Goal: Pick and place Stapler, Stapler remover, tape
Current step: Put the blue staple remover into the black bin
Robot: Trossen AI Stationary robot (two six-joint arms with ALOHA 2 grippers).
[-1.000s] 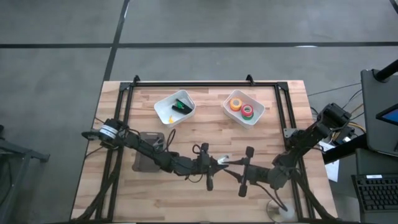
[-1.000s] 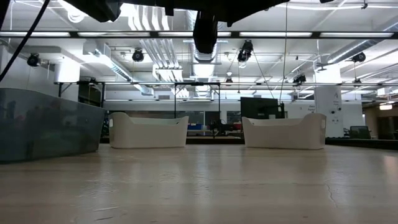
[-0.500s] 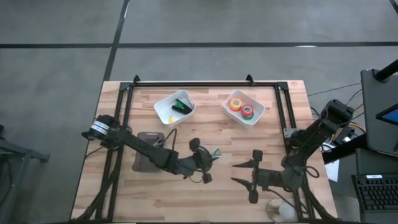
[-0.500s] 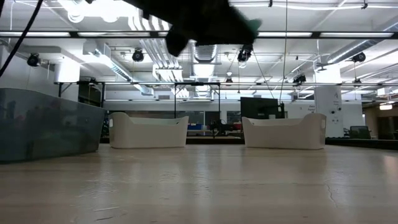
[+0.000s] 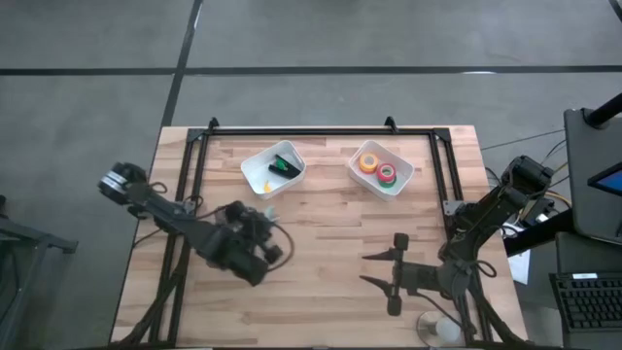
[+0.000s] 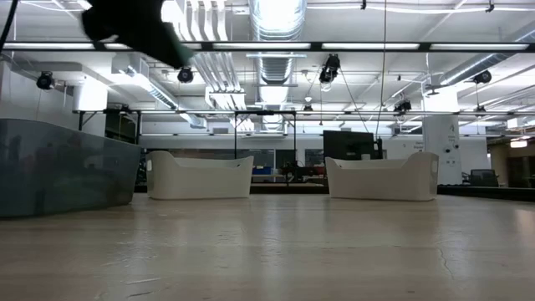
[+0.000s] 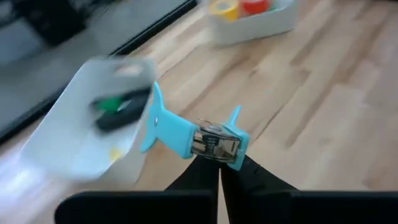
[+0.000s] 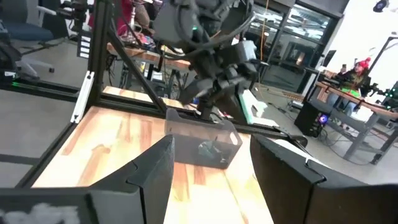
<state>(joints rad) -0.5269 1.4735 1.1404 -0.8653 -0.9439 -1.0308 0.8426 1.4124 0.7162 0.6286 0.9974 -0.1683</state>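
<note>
Wooden tabletop (image 5: 321, 292) with a black frame around it, two white bins at the far side. Left bin (image 5: 255, 171) holds the black stapler (image 5: 284, 165) plus a green and a yellow piece. Right bin (image 5: 403, 181) holds the tape rolls (image 5: 376, 166); orange, yellow and red show, a green one can be made out next to the red. Left end effector (image 7: 219, 163) is raised over the left half of the tabletop, just near of the left bin, fingers pressed together on a light-blue staple remover (image 7: 189, 134) with a metal hinge; its blue claws point toward the left bin. Right end effector (image 5: 378, 269) hangs over the near right part of the tabletop, fingers about half open, nothing between them. Low view shows both bins side by side at the far edge and a dark arm part at upper left.
</note>
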